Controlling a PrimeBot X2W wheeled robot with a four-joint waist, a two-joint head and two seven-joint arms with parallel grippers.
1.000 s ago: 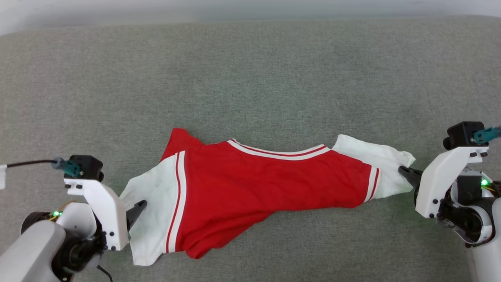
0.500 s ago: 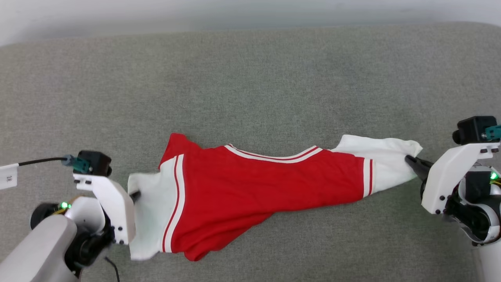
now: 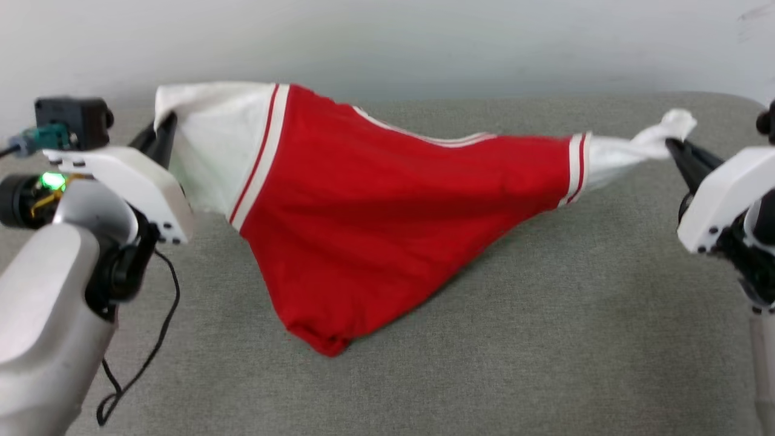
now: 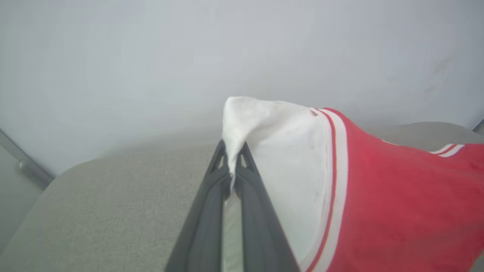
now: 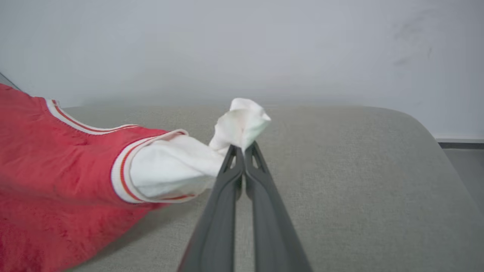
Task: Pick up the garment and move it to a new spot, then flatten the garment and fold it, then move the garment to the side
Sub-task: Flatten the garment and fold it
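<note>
Step 1, lift-and-move: my left gripper and right gripper are clamped tight on the T-shirt at its 2 sleeve ends; body sags toward grey cushion; next, I judge: carry both together, spread even.

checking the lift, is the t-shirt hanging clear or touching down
Touching, apparently: left gripper and right gripper hold the T-shirt by its sleeves, but its sagging bottom meets the cushion.

Head camera above, forward-down; both wrist cameras low, close in (garment common to all)
</note>
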